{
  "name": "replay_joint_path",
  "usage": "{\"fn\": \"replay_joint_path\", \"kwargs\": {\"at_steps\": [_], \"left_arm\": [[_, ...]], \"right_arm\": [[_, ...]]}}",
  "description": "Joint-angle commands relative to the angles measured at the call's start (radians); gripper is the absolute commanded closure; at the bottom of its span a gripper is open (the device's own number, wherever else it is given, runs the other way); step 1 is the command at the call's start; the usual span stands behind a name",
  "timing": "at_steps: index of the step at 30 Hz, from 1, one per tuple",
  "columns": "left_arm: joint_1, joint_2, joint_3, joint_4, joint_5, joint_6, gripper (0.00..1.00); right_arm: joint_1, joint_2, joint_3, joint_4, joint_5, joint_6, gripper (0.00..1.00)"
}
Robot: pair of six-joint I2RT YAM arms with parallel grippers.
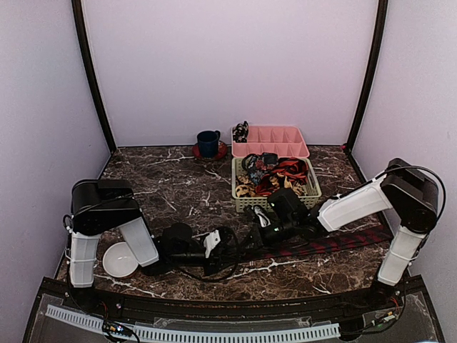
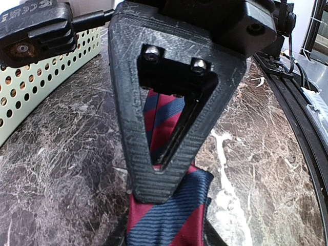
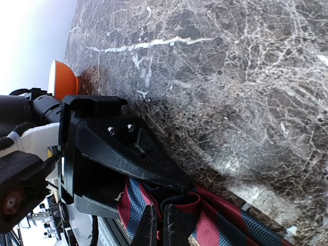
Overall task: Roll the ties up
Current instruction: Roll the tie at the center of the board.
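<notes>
Left tool (image 2: 163, 171) pinching striped tie (image 2: 169, 223) on tabletop (image 2: 61, 169); right tool (image 3: 160, 228) pressed together at same tie.

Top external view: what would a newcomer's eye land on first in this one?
The left gripper and right gripper meet at the front centre of the table. The left is clamped on the end of a red-and-navy striped tie that trails off to the robot's right, and the right is shut close beside it. Behind them, a pale green basket heaped with tangled ties stands out.
</notes>
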Motion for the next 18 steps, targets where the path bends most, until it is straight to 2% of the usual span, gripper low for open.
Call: {"fn": "replay_joint_path", "kwargs": {"at_steps": [1, 3, 5, 10, 18], "left_arm": [[-0.005, -0.006, -0.043, -0.111, -0.004, -0.038, 0.62], [-0.005, -0.014, -0.055, -0.087, -0.001, -0.039, 0.52], [-0.005, -0.024, -0.068, -0.053, -0.002, -0.047, 0.37], [-0.005, -0.020, -0.080, -0.018, -0.013, -0.048, 0.15], [-0.009, 0.053, -0.045, 0.078, -0.013, -0.093, 0.15]], "right_arm": [[-0.009, -0.018, -0.021, -0.046, 0.032, -0.023, 1.00], [-0.014, -0.013, -0.042, -0.038, 0.049, -0.034, 1.00], [-0.017, 0.000, -0.061, -0.029, 0.062, -0.043, 1.00], [-0.019, 0.013, -0.116, 0.031, 0.097, -0.047, 1.00], [-0.016, 0.012, -0.164, 0.115, 0.123, -0.033, 1.00]]}}
